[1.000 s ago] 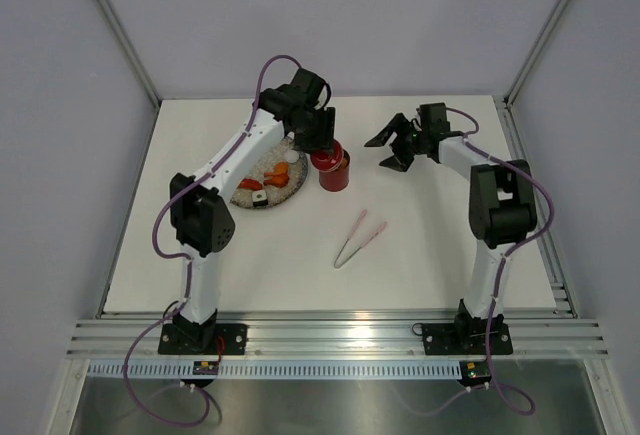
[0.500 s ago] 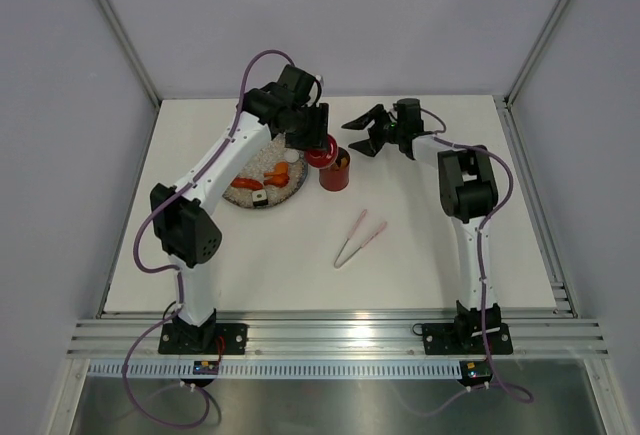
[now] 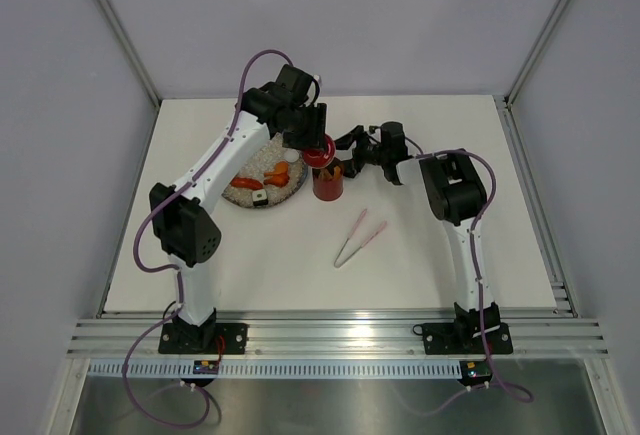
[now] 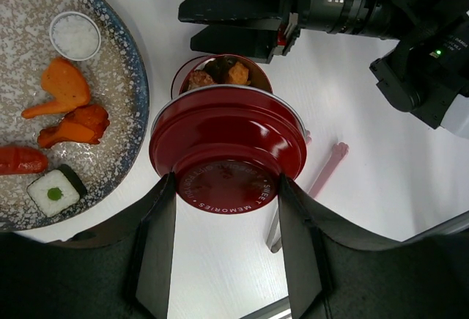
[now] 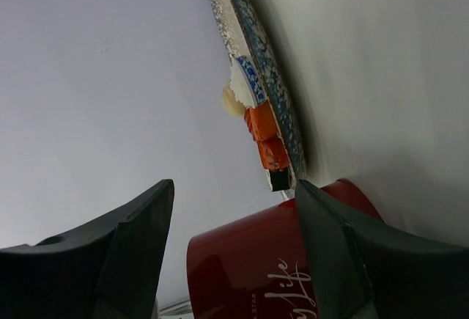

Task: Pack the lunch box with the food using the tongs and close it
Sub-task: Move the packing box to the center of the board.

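The lunch box [image 3: 327, 185], a small red canister, stands just right of the plate with brown and orange food [image 4: 220, 75] inside it. Its round red lid [image 4: 227, 150] hangs tilted just above the canister's mouth, with my left gripper [image 4: 227, 183] shut on its raised round top. My right gripper [image 3: 352, 149] is open and level with the canister [image 5: 293, 260], which lies between its fingers [image 5: 139, 246] with a gap on one side. The pale pink tongs [image 3: 360, 238] lie on the table, nearer to me than the canister. More food [image 4: 69, 106] lies on the plate.
The speckled grey plate [image 3: 262, 195] sits left of the canister and holds orange pieces, a white piece [image 4: 73, 35], a red sausage [image 4: 18, 159] and a sushi piece [image 4: 55, 193]. Both grippers crowd the canister. White table surface spreads toward the arm bases.
My right gripper has swung left from the table's right side up to the canister. The left arm has shifted slightly, still holding the lid over the canister.
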